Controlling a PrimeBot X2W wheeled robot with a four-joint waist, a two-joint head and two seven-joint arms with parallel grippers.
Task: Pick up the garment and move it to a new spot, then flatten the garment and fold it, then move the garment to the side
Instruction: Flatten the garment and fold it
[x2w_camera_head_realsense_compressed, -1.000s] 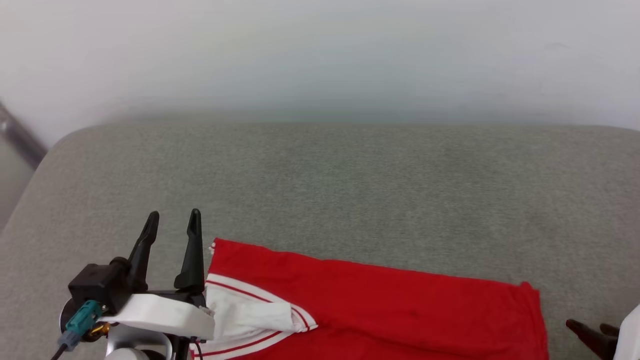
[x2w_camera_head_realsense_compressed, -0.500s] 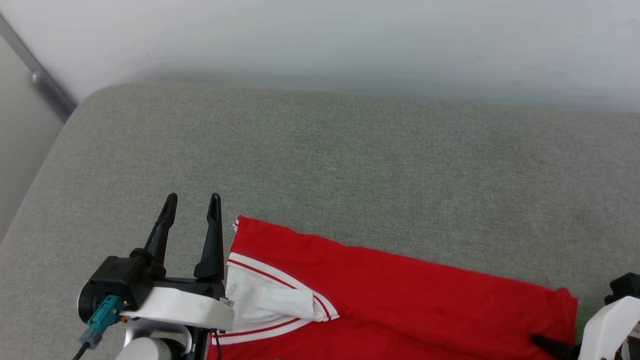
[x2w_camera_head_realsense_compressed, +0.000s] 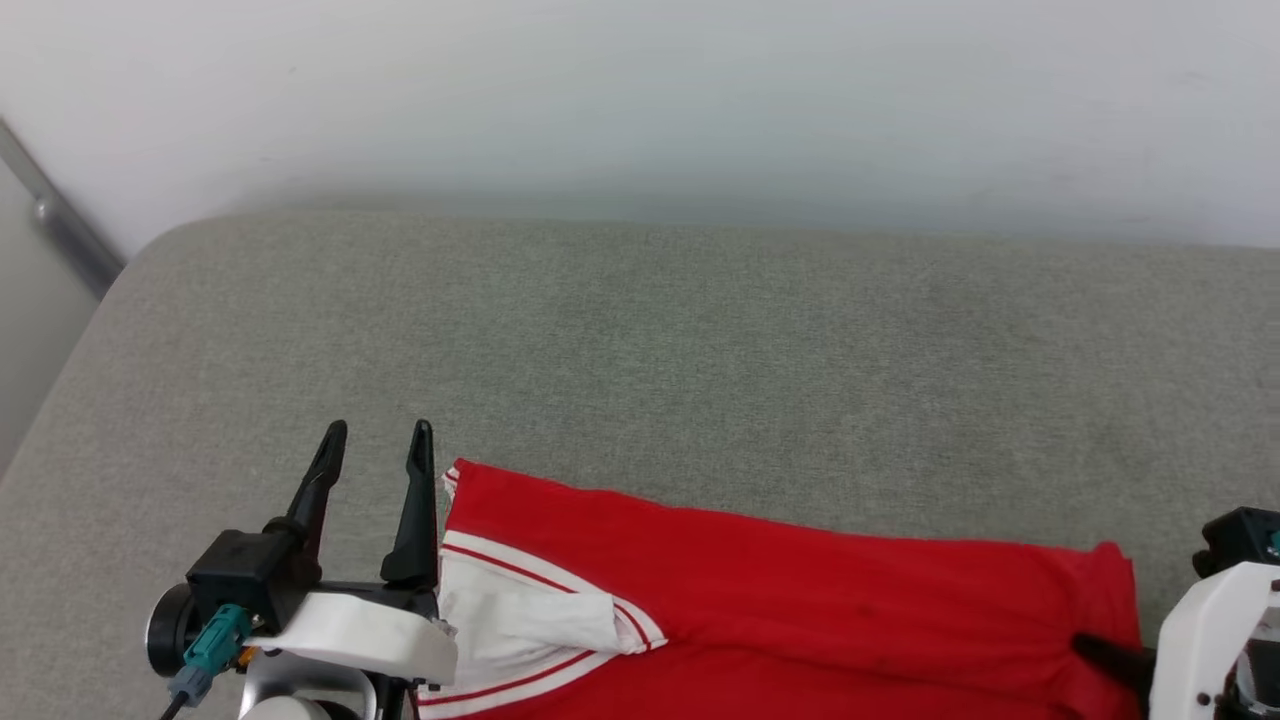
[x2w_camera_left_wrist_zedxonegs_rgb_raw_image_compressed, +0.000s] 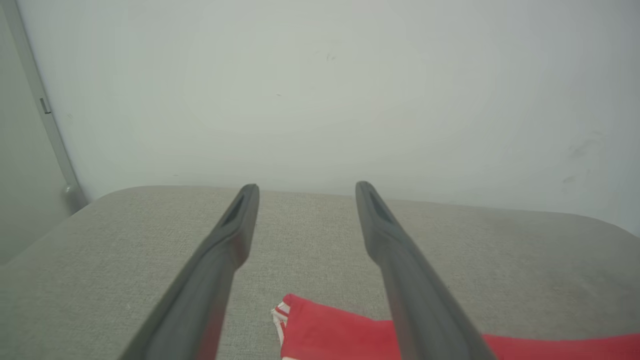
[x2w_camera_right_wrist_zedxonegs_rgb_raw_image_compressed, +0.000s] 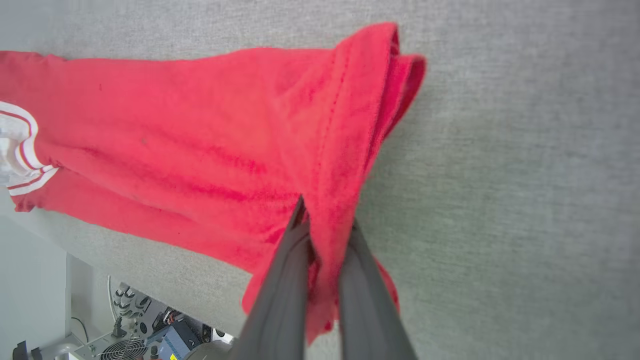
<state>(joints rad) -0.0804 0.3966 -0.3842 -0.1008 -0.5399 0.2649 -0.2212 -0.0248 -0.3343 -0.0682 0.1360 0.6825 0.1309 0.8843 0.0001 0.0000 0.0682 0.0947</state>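
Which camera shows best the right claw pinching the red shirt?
The right wrist view: up close, the right claw is shut on the bunched hem of the shirt. The head view shows one dark finger at the shirt's right end. The left wrist view gives the shirt's other corner.

Big grey woven-fabric pad w/ rounded corners (x2w_camera_head_realsense_compressed: 640, 340) spans the foreground, flat, finely speckled. Behind it, plain matte off-white wall (x2w_camera_head_realsense_compressed: 640, 90), w/ faint scuffs (x2w_camera_left_wrist_zedxonegs_rgb_raw_image_compressed: 575, 150) at right in left wrist view. Slim grey metal strip (x2w_camera_head_realsense_compressed: 60, 220) runs diagonally down wall, far left. Light soft & even; dim shadow band where wall meets pad. Right wrist view, below pad edge: grey box w/ fan grille (x2w_camera_right_wrist_zedxonegs_rgb_raw_image_compressed: 122, 348).
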